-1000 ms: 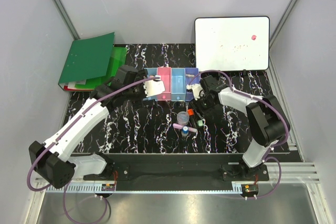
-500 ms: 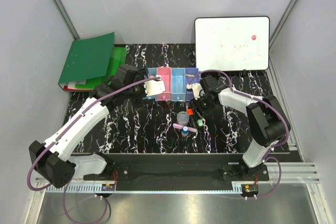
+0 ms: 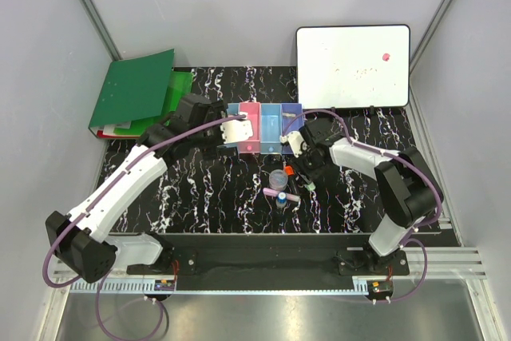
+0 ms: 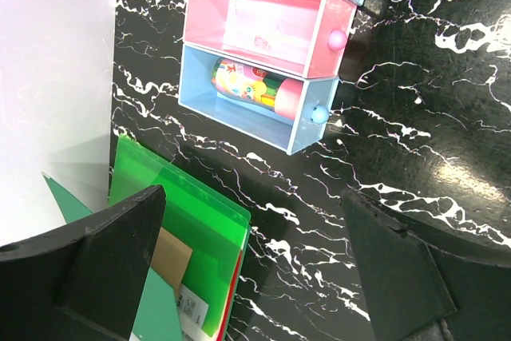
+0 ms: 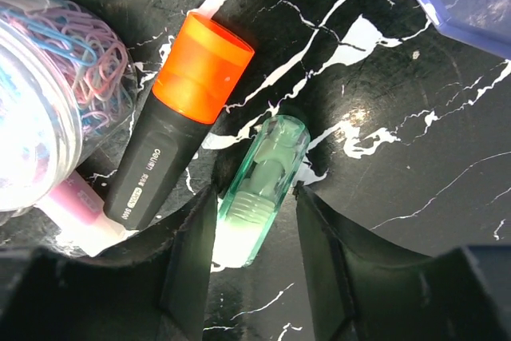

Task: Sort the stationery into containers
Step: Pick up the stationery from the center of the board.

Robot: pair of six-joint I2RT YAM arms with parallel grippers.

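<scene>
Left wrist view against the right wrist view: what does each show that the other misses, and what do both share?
Only the left wrist view: a light blue plastic bin holding a colourful patterned tube, a pink plastic bin, green binders. Only the right wrist view: an orange-capped black highlighter, a translucent green pen between the fingers of the right gripper, a clear jar of rubber bands. Both: the black marbled tabletop.

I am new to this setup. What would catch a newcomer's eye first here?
First, the right gripper, its jaws on either side of the green pen lying beside the orange-capped marker on the black marbled table. Farther back, the pastel bins, with the left gripper wide open above a colourful tube in the light blue bin.
</scene>
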